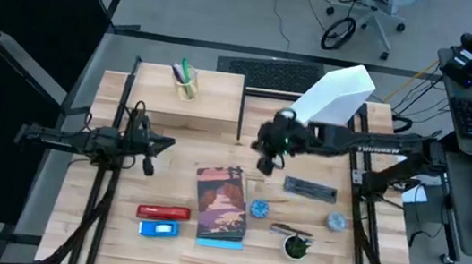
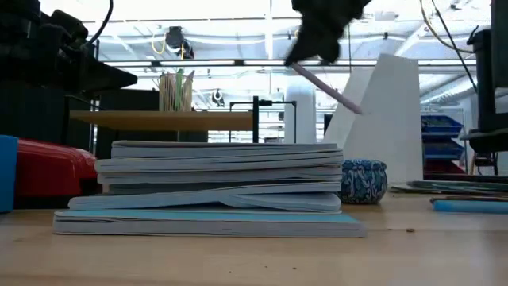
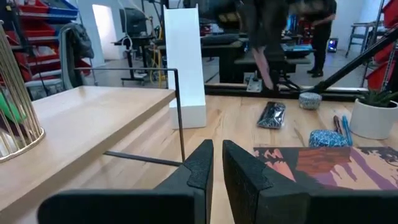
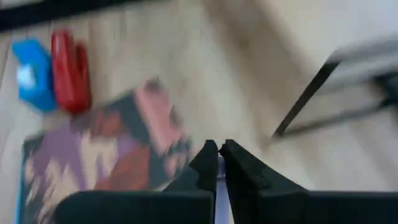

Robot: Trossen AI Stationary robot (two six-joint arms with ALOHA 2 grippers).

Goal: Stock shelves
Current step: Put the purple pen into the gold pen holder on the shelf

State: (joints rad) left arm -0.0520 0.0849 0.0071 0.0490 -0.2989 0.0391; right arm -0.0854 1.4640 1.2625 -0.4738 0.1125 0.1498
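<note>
The right gripper hangs above the counter, fingers clenched on a thin pink pencil that slants downward. The low light-wood plank shelf lies just beyond it, nearer the left arm. The left gripper waits, fingers nearly closed and empty.

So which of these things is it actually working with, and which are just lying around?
In the job: wooden shelf; white file holder; right gripper, shut on a pinkish pen; left gripper, waiting beside the shelf.

Lying about for now: book stack; red stapler; dark pouch; potted plant.
</note>
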